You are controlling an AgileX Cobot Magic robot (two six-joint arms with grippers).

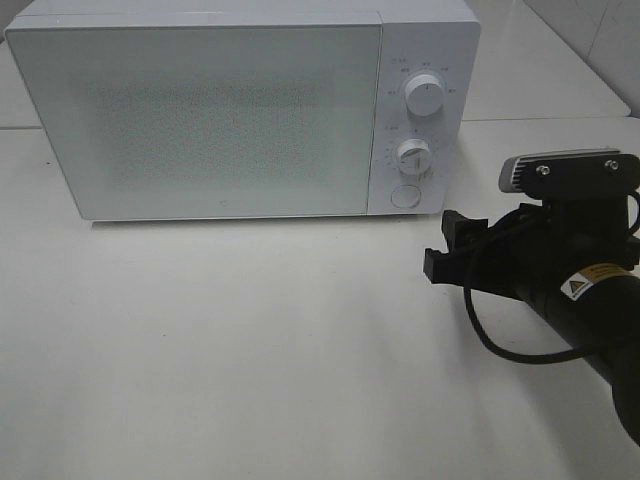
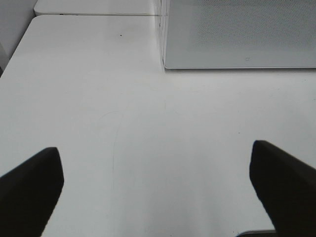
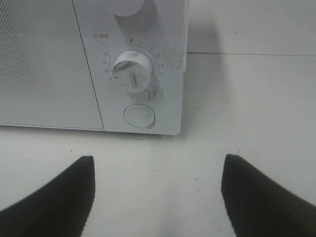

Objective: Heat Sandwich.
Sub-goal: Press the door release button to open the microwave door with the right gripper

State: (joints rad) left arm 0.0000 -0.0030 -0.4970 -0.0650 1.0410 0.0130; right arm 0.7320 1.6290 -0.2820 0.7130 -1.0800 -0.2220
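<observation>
The right fingers (image 3: 59,197) are standing wide and empty before the microwave's (image 1: 445,55) timer knob (image 3: 131,71) and round button (image 3: 138,115), and the left fingers (image 2: 29,190) are hanging wide over the worktop (image 2: 148,148). The sandwich is showing in no view, perhaps sitting behind the shut door (image 1: 200,120). Working the controls is probably in hand, calling for a centred approach.

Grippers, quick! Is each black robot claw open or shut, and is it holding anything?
Black left gripper: open, holding nothing.
Black right gripper: open, holding nothing.
</observation>
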